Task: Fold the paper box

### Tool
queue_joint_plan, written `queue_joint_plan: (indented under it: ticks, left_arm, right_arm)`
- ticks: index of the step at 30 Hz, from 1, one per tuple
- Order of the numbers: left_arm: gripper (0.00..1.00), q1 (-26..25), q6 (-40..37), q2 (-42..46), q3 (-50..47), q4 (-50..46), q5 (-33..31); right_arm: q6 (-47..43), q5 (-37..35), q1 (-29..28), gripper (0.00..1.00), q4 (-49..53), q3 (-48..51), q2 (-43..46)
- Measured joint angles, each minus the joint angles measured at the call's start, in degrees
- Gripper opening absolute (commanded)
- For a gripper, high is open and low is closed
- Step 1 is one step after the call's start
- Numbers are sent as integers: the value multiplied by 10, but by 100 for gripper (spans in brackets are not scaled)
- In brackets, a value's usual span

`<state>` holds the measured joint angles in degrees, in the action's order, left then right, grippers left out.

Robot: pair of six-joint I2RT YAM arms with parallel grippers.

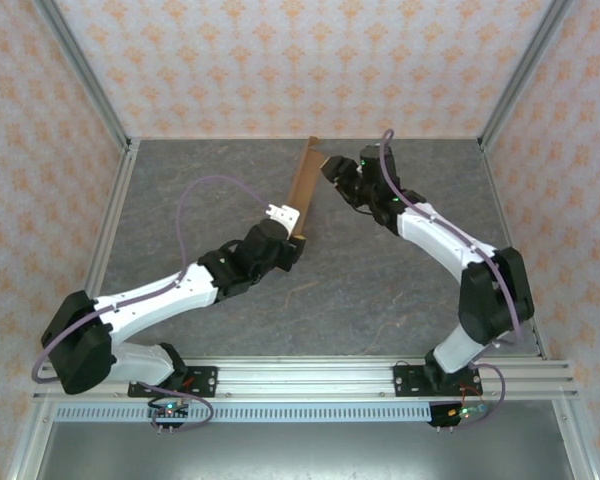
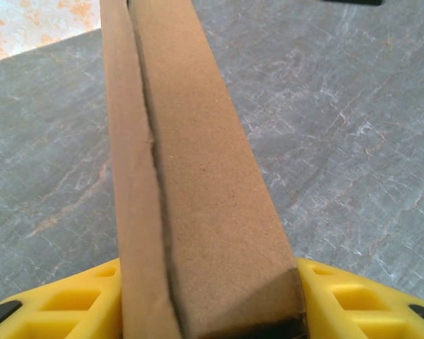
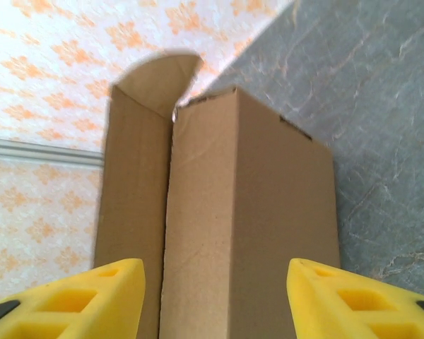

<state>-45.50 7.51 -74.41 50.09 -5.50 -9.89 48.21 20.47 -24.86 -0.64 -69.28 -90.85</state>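
I log the plain brown cardboard paper box (image 2: 212,198) as matt, fibrous paperboard, finely grainy on its faces and rough along its cut edges. Yellow moulded plastic fingers (image 2: 353,296) look smooth with a slight sheen. Grey stone-patterned table top (image 2: 353,127) reads matt, veined like slate.

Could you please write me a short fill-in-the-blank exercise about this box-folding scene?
1. The paper box is plain ____ cardboard.
2. The left gripper clamps the box between ____ fingers.
3. The right gripper, facing the box's other end, is ____.
Missing words: brown; yellow; open.
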Motion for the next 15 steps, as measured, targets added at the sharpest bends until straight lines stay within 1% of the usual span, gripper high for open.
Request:
queue_joint_plan:
  ticks: [3,6,12,15]
  left_arm:
    - [39,22,-16,13,-14,9,25]
    - [39,36,-33,23,-33,22,55]
    - [39,48,-92,40,-64,37,151]
    - [41,61,-126,51,-64,38,220]
  right_arm:
    - [-17,0,11,62,9,1,31]
    - [-45,1,20,63,26,0,58]
    - [-139,8,48,64,105,-38,70]
    - [-202,9,71,64,144,-70,69]
